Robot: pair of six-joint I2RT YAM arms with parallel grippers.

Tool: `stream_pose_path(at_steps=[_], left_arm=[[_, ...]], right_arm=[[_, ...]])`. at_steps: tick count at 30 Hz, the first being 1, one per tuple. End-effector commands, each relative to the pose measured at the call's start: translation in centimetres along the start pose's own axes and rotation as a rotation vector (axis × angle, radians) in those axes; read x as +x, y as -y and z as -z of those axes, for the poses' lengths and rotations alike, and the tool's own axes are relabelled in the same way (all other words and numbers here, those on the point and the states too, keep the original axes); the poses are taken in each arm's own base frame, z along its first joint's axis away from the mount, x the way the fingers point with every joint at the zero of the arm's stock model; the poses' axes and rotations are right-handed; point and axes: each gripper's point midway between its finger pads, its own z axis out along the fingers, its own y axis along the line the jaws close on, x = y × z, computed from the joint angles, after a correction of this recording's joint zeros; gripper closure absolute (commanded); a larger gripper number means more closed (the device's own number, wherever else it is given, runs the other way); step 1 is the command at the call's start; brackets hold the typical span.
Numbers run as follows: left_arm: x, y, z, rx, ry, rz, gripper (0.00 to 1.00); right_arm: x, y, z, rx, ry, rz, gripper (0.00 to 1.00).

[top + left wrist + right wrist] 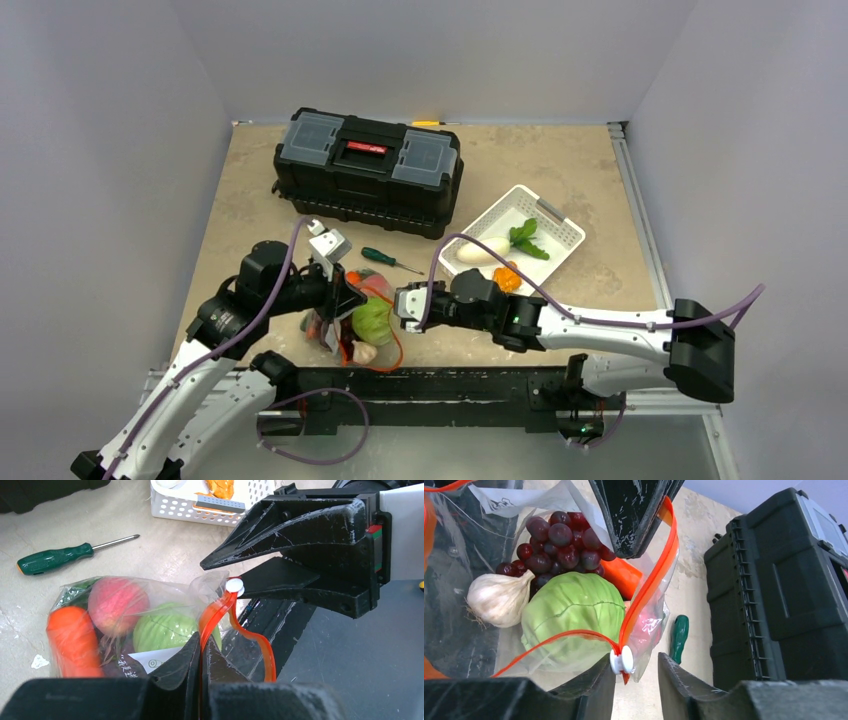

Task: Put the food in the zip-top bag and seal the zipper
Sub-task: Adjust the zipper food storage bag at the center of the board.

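While the left tool [202, 655] pinches the orange-red zipper [220, 615] to steady the zip-top bag [202, 586], the right tool [634, 667], half spread, straddles the white slider [621, 660], seemingly to pull it shut.

Three plain, pale lavender-grey walls box the scene in: the back wall [430, 50] runs across the top of the frame, while the left wall [100, 150] and the right wall [760, 150] slant down either side. Between them lies a beige, mottled, stone-look tabletop [580, 160] with a silvery metal rail [638, 215] along its right edge, and a dull grey metal surface [470, 450] spans the bottom of the frame. The light is soft and even, throwing only faint shadows.
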Motion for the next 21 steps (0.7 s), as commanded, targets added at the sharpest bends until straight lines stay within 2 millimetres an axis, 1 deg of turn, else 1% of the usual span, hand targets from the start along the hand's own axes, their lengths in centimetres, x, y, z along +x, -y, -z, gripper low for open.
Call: stream_pose_path(at_steps=[1, 3, 4, 6, 8, 11, 13, 14, 15, 18, 20, 21], left_arm=[[-1.8, 0.3, 0.2, 0.01, 0.065, -0.049, 1.0], [-1.7, 0.3, 0.2, 0.01, 0.065, -0.05, 1.0], [-1.7, 0.3, 0.2, 0.01, 0.064, -0.05, 1.0], [-1.8, 0.4, 0.2, 0.013, 0.064, -0.052, 1.0], [-1.8, 0.5, 0.3, 0.017, 0.058, -0.054, 1.0], [-2.1, 0.7, 0.5, 0.021, 0.055, -0.046, 1.0], [-2.5, 0.7, 0.8, 0.001, 0.04, -0.036, 0.95], [-2.8, 0.4, 1.1, -0.025, 0.033, -0.031, 0.92], [-3.7, 0.2, 1.7, -0.06, 0.043, -0.036, 0.89], [-5.5, -0.2, 3.1, -0.13, 0.057, -0.069, 0.74], [-7.0, -0.3, 3.9, -0.161, 0.092, -0.1, 0.63], [-7.9, -0.2, 4.0, -0.164, 0.119, -0.113, 0.57]], right_arm=[[-2.9, 2.2, 0.5, 0.106, 0.088, 0.016, 0.69], [-3.7, 2.3, 0.9, 0.107, 0.113, -0.001, 0.73], [-4.1, 2.2, 1.0, 0.1, 0.123, -0.013, 0.8], [-5.4, 2.3, 1.4, 0.086, 0.155, -0.056, 1.0], [-7.2, 2.1, 1.6, 0.06, 0.211, -0.146, 1.0], [-9.1, 3.0, 1.6, 0.085, 0.249, -0.349, 1.0], [-9.8, 3.4, 1.3, 0.083, 0.215, -0.475, 1.0], [-10.2, 3.3, 1.1, 0.06, 0.198, -0.503, 1.0], [-10.4, 3.1, 0.9, 0.043, 0.171, -0.548, 1.0], [-11.1, 2.9, 0.8, 0.008, 0.094, -0.645, 1.0], [-11.6, 3.3, 1.2, 0.011, 0.073, -0.688, 1.0], [-11.9, 3.8, 1.4, 0.031, 0.073, -0.714, 1.0]])
